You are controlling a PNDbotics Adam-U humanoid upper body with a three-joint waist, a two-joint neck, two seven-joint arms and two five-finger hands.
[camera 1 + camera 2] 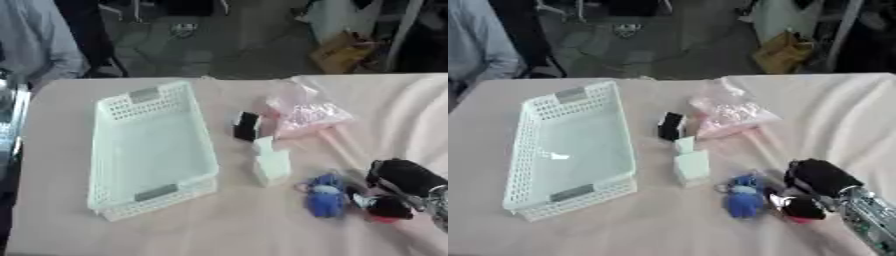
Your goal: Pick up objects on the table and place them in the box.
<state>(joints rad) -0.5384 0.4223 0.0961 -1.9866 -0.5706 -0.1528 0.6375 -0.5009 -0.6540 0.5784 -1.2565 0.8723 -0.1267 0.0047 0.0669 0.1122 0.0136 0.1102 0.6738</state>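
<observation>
Right hand (820, 182) at lower-right edge, arm cut off; can't tell state of black fingers, or whether they hold the blurred red-black thing (802, 208). Blue toy (744, 199), white block (690, 167), black item (670, 125), pink bag (728, 114) right of basket (531, 145); open table (667, 230) in front

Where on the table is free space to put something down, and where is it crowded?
Bare cloth lies in front of the white perforated plastic basket and to the right of the pink plastic bag. It is crowded between the white block, blue plush toy and right robot hand.
</observation>
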